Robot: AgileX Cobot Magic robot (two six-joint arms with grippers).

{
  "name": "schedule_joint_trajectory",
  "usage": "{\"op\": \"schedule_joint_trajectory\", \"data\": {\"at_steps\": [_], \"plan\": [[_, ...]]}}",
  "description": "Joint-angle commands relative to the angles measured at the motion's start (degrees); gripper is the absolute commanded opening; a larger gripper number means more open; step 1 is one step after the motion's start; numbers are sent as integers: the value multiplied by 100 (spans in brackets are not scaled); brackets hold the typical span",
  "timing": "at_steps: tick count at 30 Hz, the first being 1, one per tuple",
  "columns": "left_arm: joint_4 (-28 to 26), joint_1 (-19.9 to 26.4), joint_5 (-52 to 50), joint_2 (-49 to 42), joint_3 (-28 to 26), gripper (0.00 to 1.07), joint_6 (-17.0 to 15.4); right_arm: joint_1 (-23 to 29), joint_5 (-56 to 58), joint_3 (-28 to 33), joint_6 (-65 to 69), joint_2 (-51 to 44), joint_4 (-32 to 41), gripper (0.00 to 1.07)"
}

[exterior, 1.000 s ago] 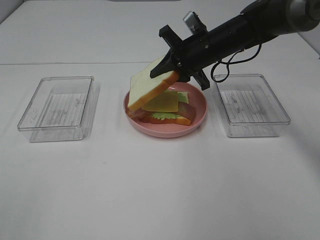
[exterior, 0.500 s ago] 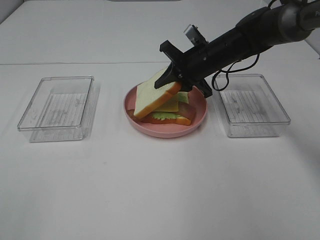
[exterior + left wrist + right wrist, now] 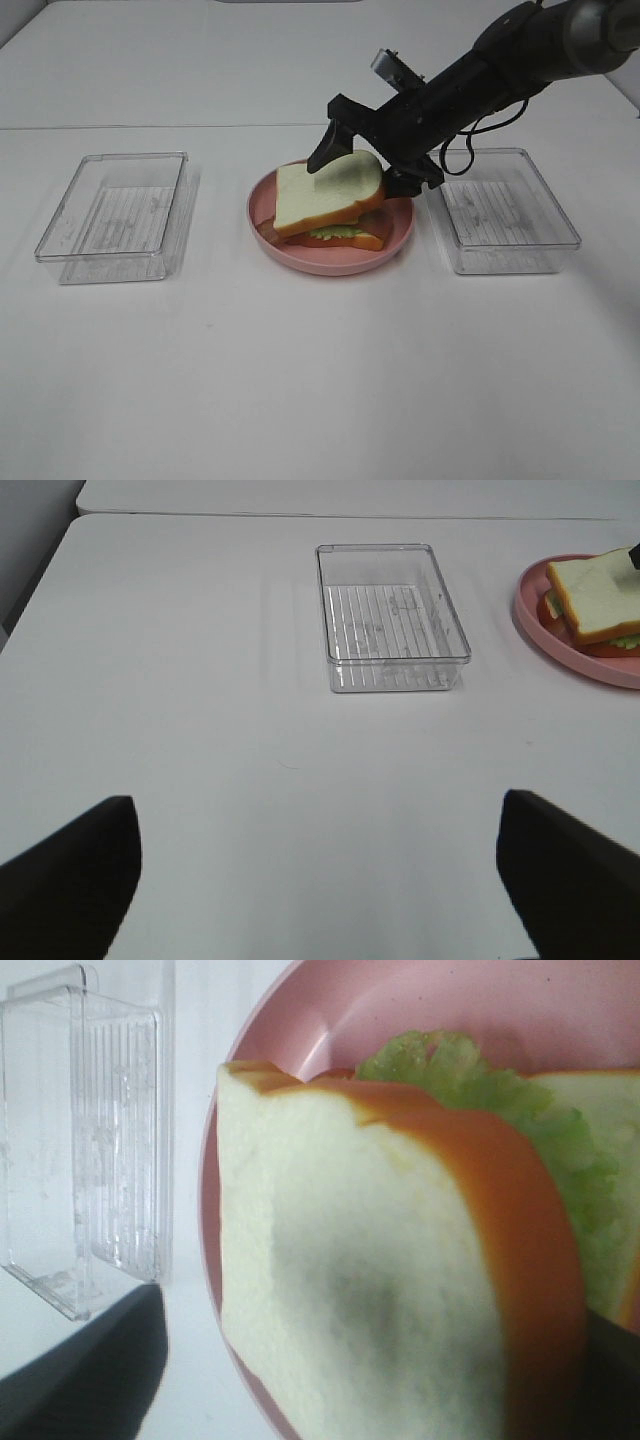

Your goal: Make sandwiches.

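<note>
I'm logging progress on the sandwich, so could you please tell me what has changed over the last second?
The right gripper lowered the top bread slice from a steep tilt onto the stack, now covering the cheese. It has let go. The pink plate, both clear trays and the left gripper stayed put.

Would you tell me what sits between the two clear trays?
The pink plate carrying the sandwich, with the right claw over it, in the exterior high view.
</note>
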Motion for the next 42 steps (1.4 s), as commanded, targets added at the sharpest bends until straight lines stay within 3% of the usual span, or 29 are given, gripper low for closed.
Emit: {"op": "schedule_joint_trajectory", "data": {"at_steps": [1, 3, 4, 6, 7, 9, 10, 12, 13, 16, 18, 22, 24, 27, 36, 38, 39, 41, 42], "plan": [[-46, -29, -57, -115, 11, 90, 11, -17, 115, -40, 120, -372, -481, 93], [-46, -29, -57, -115, 11, 90, 11, -17, 92, -40, 201, -447, -619, 93], [-46, -29, -57, -115, 11, 90, 11, -17, 69, -40, 458, -642, -1089, 93], [-46, -29, -57, -115, 11, 90, 11, -17, 69, -40, 630, -722, -1375, 93], [-46, -29, -57, -115, 11, 90, 11, -17, 97, -40, 1054, -934, -1971, 93], [-46, -29, -57, -115, 11, 90, 11, -17, 126, -40, 1301, -1049, -2343, 93], [-46, -29, -57, -115, 11, 90, 11, -17, 126, -40, 1759, -1266, -3042, 93], [-46, -29, -57, -115, 11, 90, 11, -17, 126, -40, 2023, -1398, -3443, 93], [-46, -29, -57, -115, 11, 90, 11, -17, 126, -40, 2384, -1639, -4217, 93], [-46, -29, -57, -115, 11, 90, 11, -17, 126, -40, 2561, -1782, -4549, 93], [-46, -29, -57, -115, 11, 90, 11, -74, 126, -40, 2813, -2235, -5414, 93], [-46, -29, -57, -115, 11, 90, 11, -384, 160, -40, 2802, -2401, -5460, 93], [-46, -29, -57, -115, 11, 90, 11, -945, 309, -40, 2773, -2406, -5202, 93], [-46, -29, -57, -115, 11, 90, 11, -1381, 613, -40, 2464, -2406, -5025, 93], [-46, -29, -57, -115, 11, 90, 11, -1455, 1868, 80, 1828, -2813, -4996, 91], [-46, -29, -57, -115, 11, 90, 11, -1455, 1845, 659, 1816, -3380, -4927, 90], [-46, -29, -57, -115, 11, 90, 11, -1455, 1845, 659, 1816, -3380, -4927, 90], [-46, -29, -57, -115, 11, 90, 11, -1455, 1570, 1627, 1816, -4280, -4927, 90], [-46, -29, -57, -115, 11, 90, 11, -1455, 1570, 1627, 1816, -4280, -4927, 90]]}}
